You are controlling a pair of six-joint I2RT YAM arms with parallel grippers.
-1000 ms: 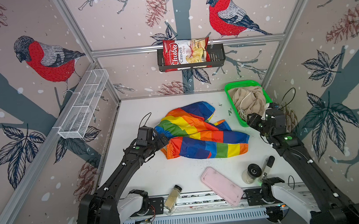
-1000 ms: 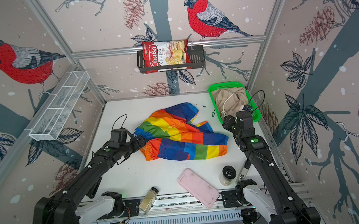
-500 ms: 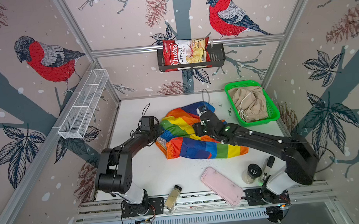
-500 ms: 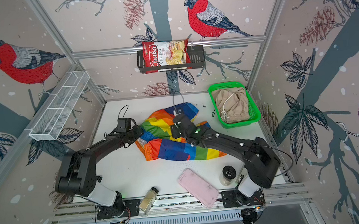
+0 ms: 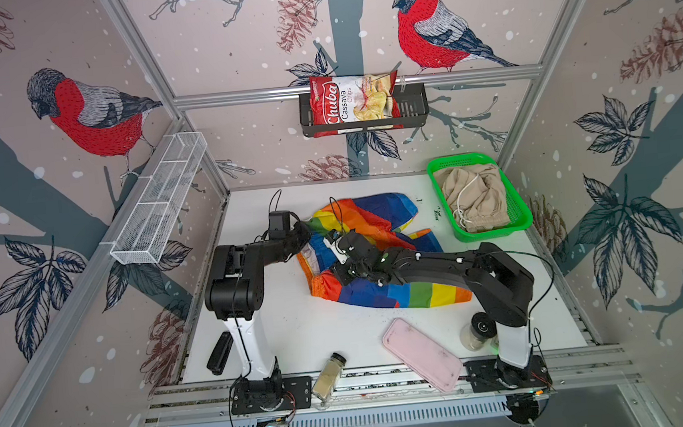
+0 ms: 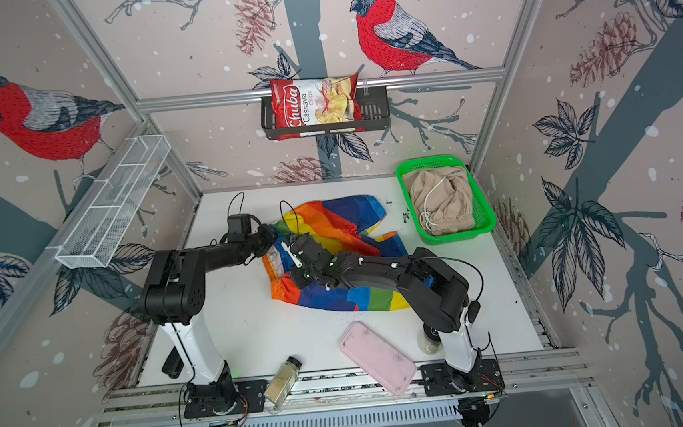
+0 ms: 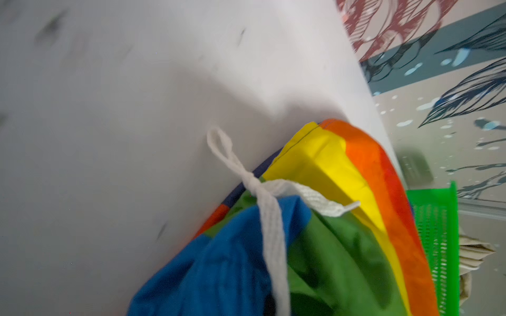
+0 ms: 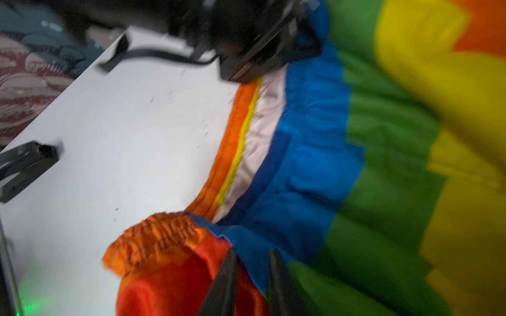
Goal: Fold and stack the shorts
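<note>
Rainbow shorts point(image 5: 373, 216) lie crumpled mid table point(image 5: 299, 330), centre hidden under R arm. Waist faces left, legs splay right, long axis approx left-right. Beige shorts point(image 5: 476, 199) sit bunched in green basket point(image 5: 495, 233) at far right, direction unreadable. Left gripper point(image 5: 303, 231) is clamped on the far waist corner, fingers outside wrist view. Right gripper point(image 8: 252, 257) is blurred and narrow, blue cloth in gap; can't tell if gripping.
</note>
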